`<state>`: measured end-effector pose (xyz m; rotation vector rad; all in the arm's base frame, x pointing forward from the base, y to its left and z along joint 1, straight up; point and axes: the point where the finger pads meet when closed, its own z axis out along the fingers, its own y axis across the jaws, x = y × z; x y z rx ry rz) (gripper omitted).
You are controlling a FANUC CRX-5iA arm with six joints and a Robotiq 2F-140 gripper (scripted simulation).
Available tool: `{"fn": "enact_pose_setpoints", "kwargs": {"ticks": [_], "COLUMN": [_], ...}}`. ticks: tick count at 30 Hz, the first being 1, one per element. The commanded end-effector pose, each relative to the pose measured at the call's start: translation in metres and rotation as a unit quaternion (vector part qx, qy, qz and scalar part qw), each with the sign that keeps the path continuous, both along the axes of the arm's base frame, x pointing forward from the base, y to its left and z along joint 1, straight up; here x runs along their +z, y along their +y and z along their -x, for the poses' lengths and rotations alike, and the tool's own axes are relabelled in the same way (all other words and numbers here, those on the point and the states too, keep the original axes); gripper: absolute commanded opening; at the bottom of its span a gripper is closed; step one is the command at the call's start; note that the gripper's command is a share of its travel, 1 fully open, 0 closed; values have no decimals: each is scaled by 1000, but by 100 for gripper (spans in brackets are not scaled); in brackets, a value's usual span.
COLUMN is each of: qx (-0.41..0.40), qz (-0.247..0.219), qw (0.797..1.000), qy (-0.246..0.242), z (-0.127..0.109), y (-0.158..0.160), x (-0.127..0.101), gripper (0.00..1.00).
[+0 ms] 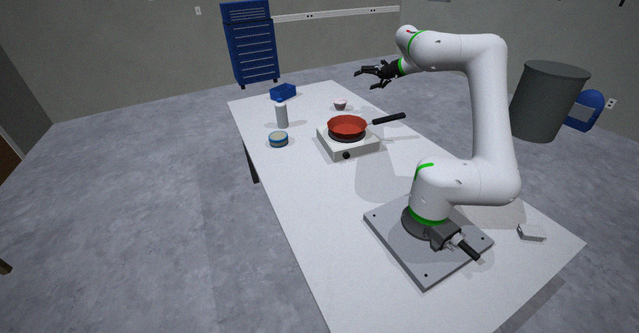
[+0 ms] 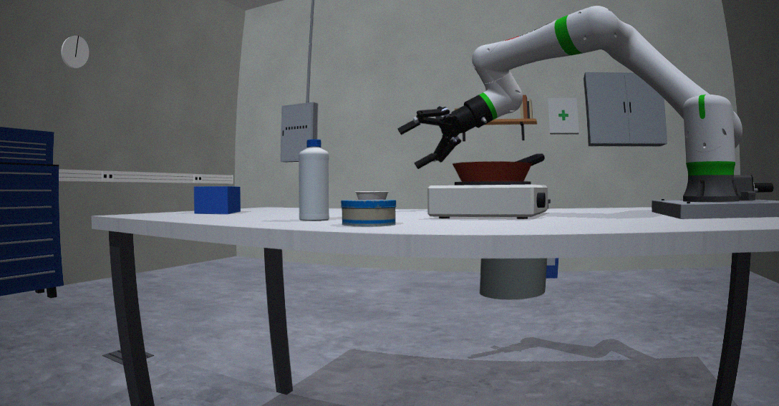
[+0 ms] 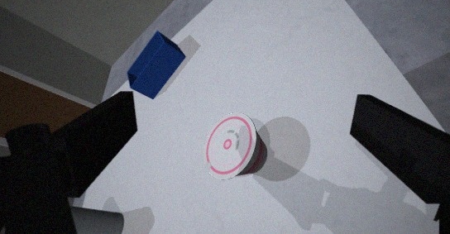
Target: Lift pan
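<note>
A red pan [image 1: 347,127] with a black handle [image 1: 388,117] sits on a white hot plate [image 1: 348,143] in the middle of the table. It also shows in the exterior view [image 2: 492,170], with the handle [image 2: 530,159] pointing away to the right. My gripper [image 1: 370,77] is open and empty, high in the air beyond the pan and well above the table. In the exterior view the gripper [image 2: 417,145] hangs to the left of the pan, a little above its rim. The wrist view shows both black fingers spread wide; the pan is not in that view.
A small white and pink cup [image 3: 232,146] stands below the gripper, also in the top view [image 1: 340,103]. A blue box [image 1: 282,91], a white bottle [image 1: 281,113] and a round tin [image 1: 278,139] stand left of the hot plate. A small grey box [image 1: 530,231] lies by the arm's base.
</note>
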<state>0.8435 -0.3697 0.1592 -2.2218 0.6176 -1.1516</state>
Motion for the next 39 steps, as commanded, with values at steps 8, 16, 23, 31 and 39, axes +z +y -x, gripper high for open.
{"fn": "enact_pose_setpoints", "kwargs": {"ticks": [8,16,23,31,39], "qx": [0,0,1,6,16], "qz": [1,1,0,-6,-16], "qw": [1000,1000,1000,1000,998], "qy": [-1,-1,-3,-23,-55], "z": [0,0,0,1,6], "y": [0,0,2,26,66], "x": [2,2,6,37,88], "gripper": [100,100,41,41,41]}}
